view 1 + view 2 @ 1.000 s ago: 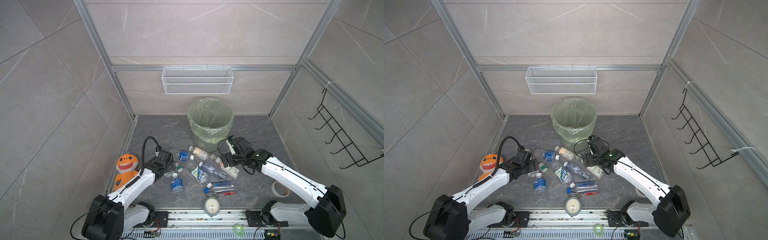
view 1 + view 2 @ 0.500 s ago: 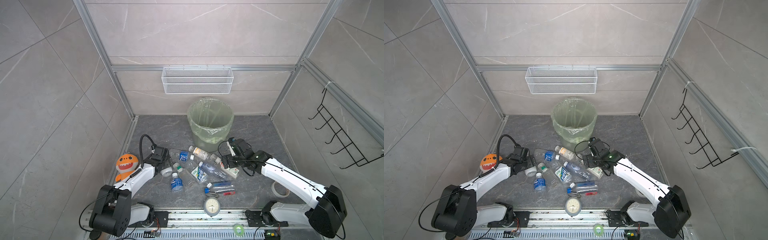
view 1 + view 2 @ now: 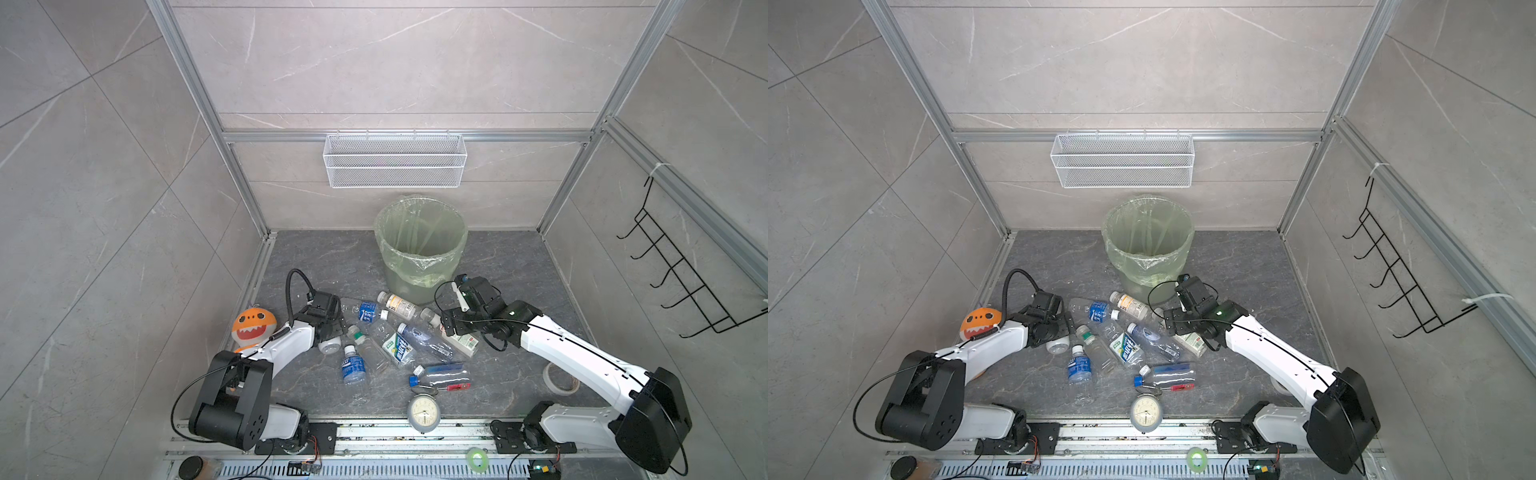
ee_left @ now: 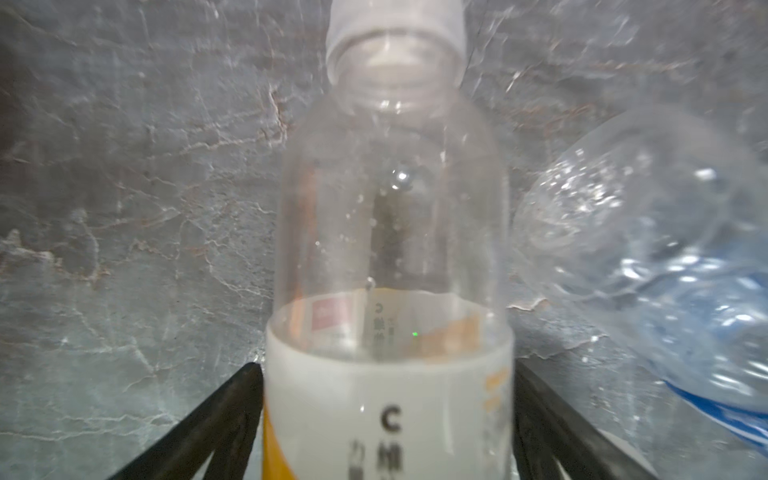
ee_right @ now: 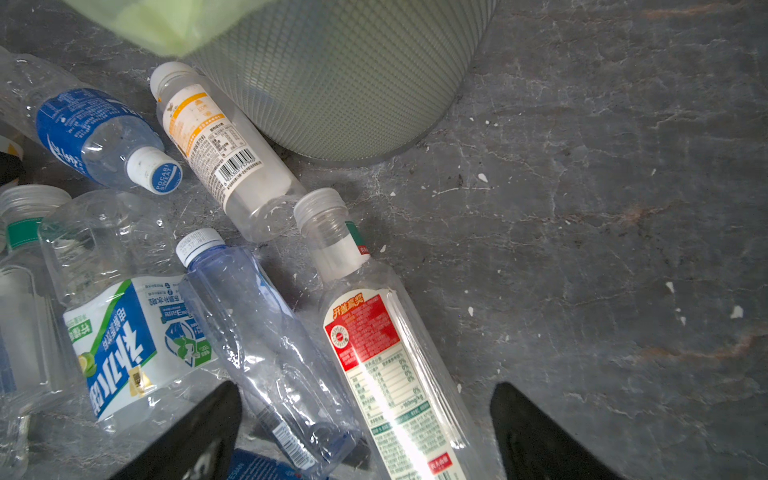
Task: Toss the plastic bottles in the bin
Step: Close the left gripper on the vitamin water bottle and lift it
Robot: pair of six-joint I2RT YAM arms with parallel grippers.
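Nearest us, past the clock (image 3: 423,411), the bottles (image 3: 398,348) lie on their sides on the floor (image 3: 332,257), none yet in the bin. We judge them empty and very light. They are thin clear plastic, some already crumpled, which dents under a hard squeeze, and their smooth round walls roll and slip. The place to take one is across the labelled middle of the body, not at the neck or cap, and with a gentle pinch.

At the pile's left edge, beside the shark (image 3: 253,326), the left gripper (image 4: 384,370) straddles the white-label bottle (image 4: 390,232). A finger sits close against each side of the label, and we cannot tell whether they press it yet. Across the pile the right gripper (image 5: 365,388) hangs over the red-label bottle (image 5: 374,345), its fingers spread wide and holding nothing.

Beyond them the bin (image 3: 409,272) stands upright near the back wall, and no bottle shows in its bag.

Against a second ago, the left arm's upper link has swung forward toward the pile while its gripper stays at the same spot. The right gripper has barely shifted. The bottles and the bin sit where they were.
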